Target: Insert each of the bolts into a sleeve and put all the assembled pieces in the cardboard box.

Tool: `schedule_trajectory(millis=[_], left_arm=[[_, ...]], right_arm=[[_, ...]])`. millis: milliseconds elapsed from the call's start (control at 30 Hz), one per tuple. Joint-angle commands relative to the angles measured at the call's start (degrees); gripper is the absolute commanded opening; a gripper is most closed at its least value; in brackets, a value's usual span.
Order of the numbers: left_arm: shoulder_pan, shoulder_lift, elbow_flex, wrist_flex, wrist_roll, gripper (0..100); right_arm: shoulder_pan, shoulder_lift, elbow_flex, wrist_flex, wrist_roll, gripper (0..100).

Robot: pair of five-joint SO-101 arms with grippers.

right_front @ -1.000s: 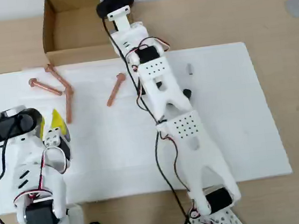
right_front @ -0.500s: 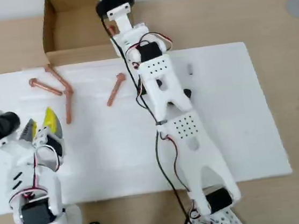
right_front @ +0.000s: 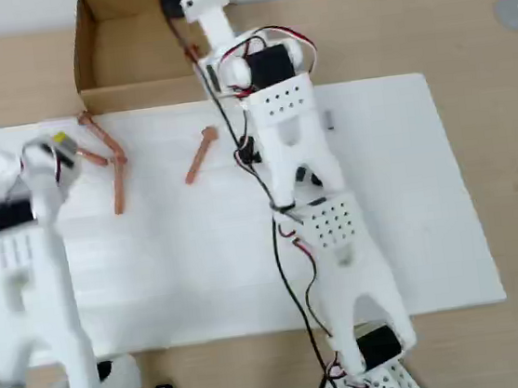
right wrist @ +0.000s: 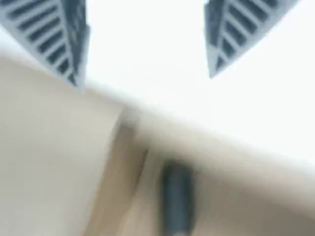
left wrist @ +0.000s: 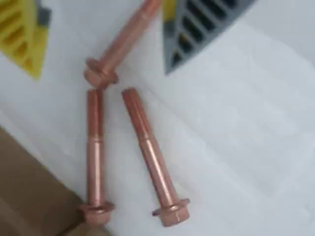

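Note:
Several copper bolts lie on the white mat by its far left corner. Three of them fill the left wrist view: one bolt runs between the yellow and grey fingers of my open left gripper, and two more bolts lie side by side beyond it. From above, my left gripper hovers over that cluster. A fourth bolt rests alone mid-mat. My right gripper is open and holds nothing, above the cardboard box, where a dark cylinder lies inside.
A small grey sleeve sits on the mat right of the right arm. That arm stretches across the mat's middle to the box at the back. Bare wooden table surrounds the mat.
My left arm has swung out from the near left of the mat to the bolt cluster. The right arm has stretched farther back over the box.

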State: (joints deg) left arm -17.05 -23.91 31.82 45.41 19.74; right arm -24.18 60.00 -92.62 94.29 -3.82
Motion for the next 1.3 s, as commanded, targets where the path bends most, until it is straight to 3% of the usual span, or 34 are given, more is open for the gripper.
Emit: schedule_trajectory(millis=[0,233,500,900,1267], left_arm=[[-1.0,15.3,-16.3,2.8,3.1,18],[-1.1,36.7,-39.5,11.0,8.0,12],[-2.0,53.8,-62.0,22.0,11.8,11],[-2.2,77.6,-92.9,38.2,12.1,11],[-0.5,88.7,-104.0,41.1,14.1,11]], right_arm=[[-1.5,-7.6,-2.9,8.3,0.6,19.9],[-1.6,-9.7,-2.8,8.2,0.6,19.9],[-1.4,-9.7,-2.8,8.2,0.7,19.9],[-1.3,-9.6,-2.8,8.2,0.7,19.8],[-1.4,-9.6,-2.8,8.2,0.7,19.8]])
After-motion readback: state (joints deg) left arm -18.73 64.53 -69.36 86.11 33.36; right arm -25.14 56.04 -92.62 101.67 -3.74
